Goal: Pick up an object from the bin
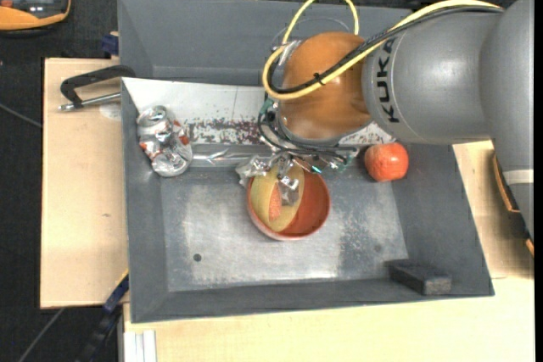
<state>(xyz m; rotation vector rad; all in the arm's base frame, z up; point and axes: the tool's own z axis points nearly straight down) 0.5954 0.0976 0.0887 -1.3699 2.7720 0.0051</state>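
Note:
My gripper [284, 182] hangs under the orange wrist cover, low over the middle of the bin. Its tip dips into the far rim of a red bowl [310, 212] that sits upright on the bin floor. Inside the bowl lies a yellow and pink piece [271, 206], partly covered by the gripper. A red, apple-like round thing [387, 162] rests just to the gripper's right, apart from the bowl.
A crushed silver and red can [161, 142] lies at the left wall. A shiny clear strip [216, 153] stretches from the can toward the gripper. A dark grey block [420, 277] sits in the near right corner. The arm covers the bin's far right part.

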